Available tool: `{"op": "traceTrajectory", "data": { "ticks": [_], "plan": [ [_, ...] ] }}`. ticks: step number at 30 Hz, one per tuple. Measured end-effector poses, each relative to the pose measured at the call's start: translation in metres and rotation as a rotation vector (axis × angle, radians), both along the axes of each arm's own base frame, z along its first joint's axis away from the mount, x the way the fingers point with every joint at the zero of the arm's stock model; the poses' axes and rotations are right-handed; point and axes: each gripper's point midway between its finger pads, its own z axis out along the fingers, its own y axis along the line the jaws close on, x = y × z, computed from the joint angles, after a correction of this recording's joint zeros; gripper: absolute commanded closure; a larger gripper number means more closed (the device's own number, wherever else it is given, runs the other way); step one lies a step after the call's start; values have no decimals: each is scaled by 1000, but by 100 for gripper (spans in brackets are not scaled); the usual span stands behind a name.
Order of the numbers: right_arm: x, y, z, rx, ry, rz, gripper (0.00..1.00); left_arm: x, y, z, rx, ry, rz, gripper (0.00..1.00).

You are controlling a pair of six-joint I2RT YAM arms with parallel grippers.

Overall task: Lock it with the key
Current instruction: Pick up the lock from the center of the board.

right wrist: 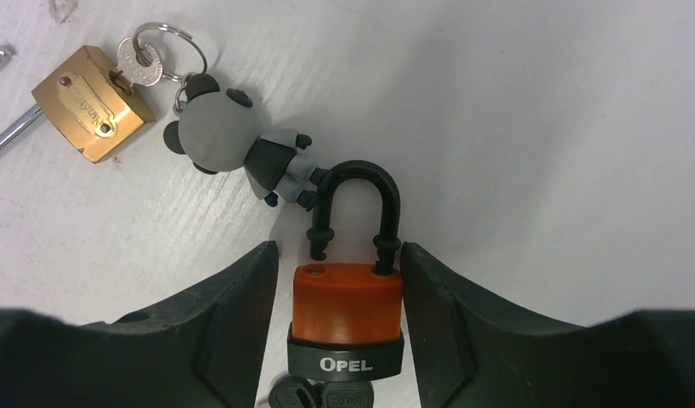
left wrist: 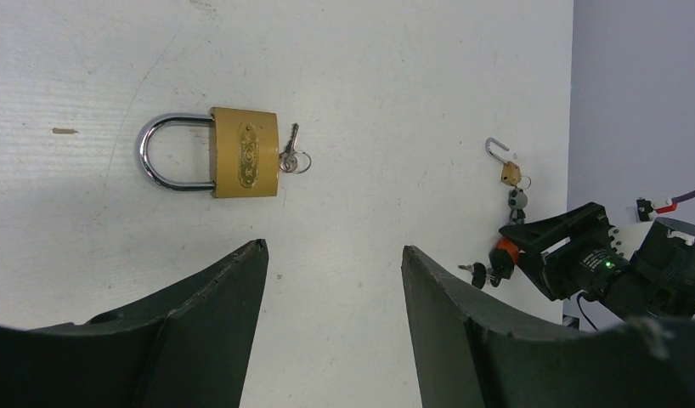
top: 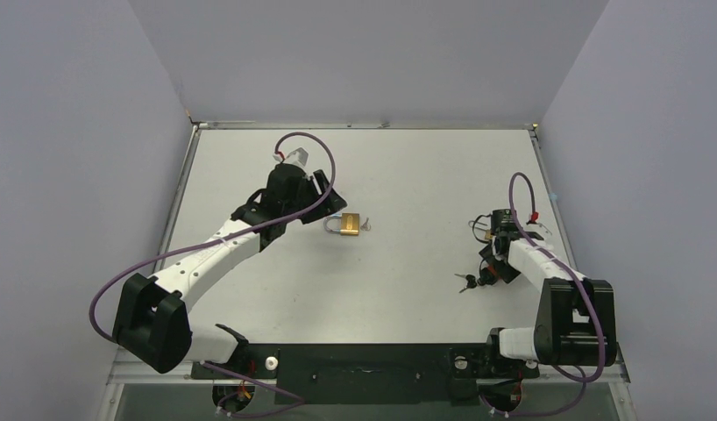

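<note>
An orange-and-black padlock lies on the table between the fingers of my right gripper. Its black shackle is open, with one leg out of the body. Black-headed keys sit in its bottom end. The right finger touches the lock's side and a thin gap shows at the left finger. A brass padlock with its shackle closed and a key in its keyhole lies mid-table. My left gripper is open and empty just short of it.
A small brass padlock with an open shackle, a key and a grey panda keychain lies just beyond the orange lock. The table's right edge and the side wall are close to the right arm.
</note>
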Motion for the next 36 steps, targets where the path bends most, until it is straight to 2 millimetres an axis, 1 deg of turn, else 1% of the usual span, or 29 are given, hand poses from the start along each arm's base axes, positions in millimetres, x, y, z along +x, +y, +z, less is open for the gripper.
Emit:
{"op": "traceTrajectory", "data": {
  "ticks": [1,2,3,4,7,10,12,14,18,20,23,27,32,36],
  "plan": [
    [0,1,0,2,4,2,55,0,1,0,0,0,2,43],
    [1,1,-1,4,6,3,66,1,1,0,-1,0,3,43],
    [1,2,0,6,6,5,71,1,2,0,0,0,5,43],
    [3,3,0,9,4,10,81,2,2,0,0,0,7,43],
    [5,9,1,12,2,38,93,2,3,0,-2,1,7,43],
    [7,22,2,14,-5,94,96,1,2,0,-7,4,0,43],
    [6,34,3,21,-4,150,97,0,2,0,-11,8,-8,43],
    [-1,47,4,37,3,202,98,-1,0,1,-15,13,-17,43],
    [-21,69,7,88,24,290,100,-3,-3,3,-24,21,-40,43],
    [-27,79,14,103,12,334,100,-4,-6,6,-32,23,-55,44],
    [-24,95,31,123,-68,419,99,-1,-15,13,-46,21,-92,45],
    [-15,122,49,144,-172,543,99,0,-30,16,-65,31,-165,46],
    [-1,153,69,176,-290,688,100,-3,-50,7,-84,76,-268,49],
    [9,185,98,255,-413,836,100,-17,-63,0,-118,123,-376,50]
  ]
}}
